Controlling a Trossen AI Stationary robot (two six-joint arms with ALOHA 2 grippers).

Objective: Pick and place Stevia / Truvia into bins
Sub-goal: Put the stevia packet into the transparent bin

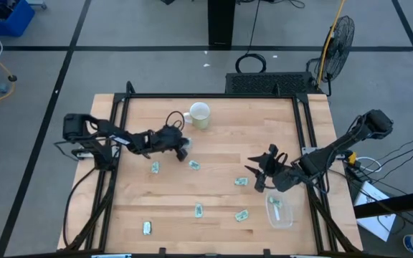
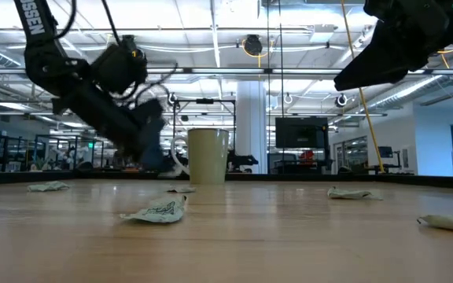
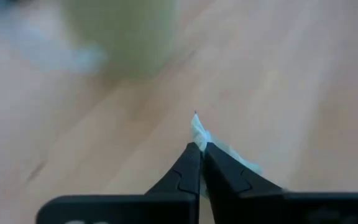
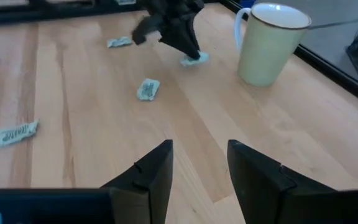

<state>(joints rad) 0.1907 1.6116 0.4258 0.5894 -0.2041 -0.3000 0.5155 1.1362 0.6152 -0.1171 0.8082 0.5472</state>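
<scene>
The left gripper (image 3: 197, 148), fingers pinching one packet (image 3: 199, 132) near the mug (image 1: 199, 115), should probably lift straight up before going to the far tub (image 1: 279, 211), while the right gripper (image 4: 199, 163) waits spread.

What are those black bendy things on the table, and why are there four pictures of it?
They are two robot arms, each ending in a two-finger pincher called a gripper. One picture looks down from above, one looks level across the table, and two come from small cameras on the arms' wrists. On the wooden table lie small sweetener packets, such as one near the front, a pale green mug, and a clear tub where packets go. The left gripper is pinched shut on a packet near the mug. The right gripper is open, holds nothing, and is up off the table near the tub.
</scene>
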